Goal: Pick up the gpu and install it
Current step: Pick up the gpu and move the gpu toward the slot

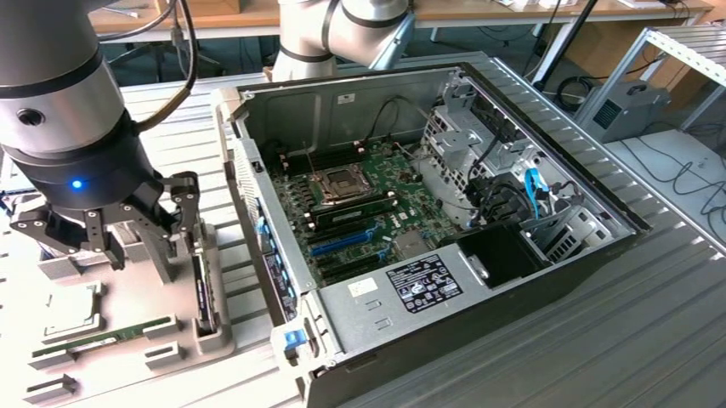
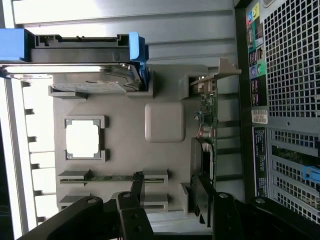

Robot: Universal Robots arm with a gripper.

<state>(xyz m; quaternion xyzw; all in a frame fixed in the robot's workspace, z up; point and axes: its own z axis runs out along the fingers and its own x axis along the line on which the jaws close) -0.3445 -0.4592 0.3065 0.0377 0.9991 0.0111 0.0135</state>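
The gpu (image 1: 202,293) stands on edge in a slot of the grey parts holder (image 1: 136,302), on the side nearest the computer case. In the wrist view the gpu (image 2: 207,122) shows edge-on, with a green board, a black body and a silver bracket (image 2: 220,70) at its far end. My gripper (image 1: 131,242) hangs just above the holder, open, with nothing between its fingers. One of the fingers (image 2: 202,192) lies over the gpu's near end and the other sits towards the holder's middle. The gripper (image 2: 169,184) is not around the card.
The open computer case (image 1: 454,212) lies to the exterior view's right of the holder, with the motherboard (image 1: 363,200) and a blue slot (image 1: 340,242) exposed. The holder also carries a hard drive (image 2: 85,62) with blue rails, a processor (image 2: 82,139) and a green memory stick (image 2: 112,177). A second arm's base (image 1: 329,34) stands behind the case.
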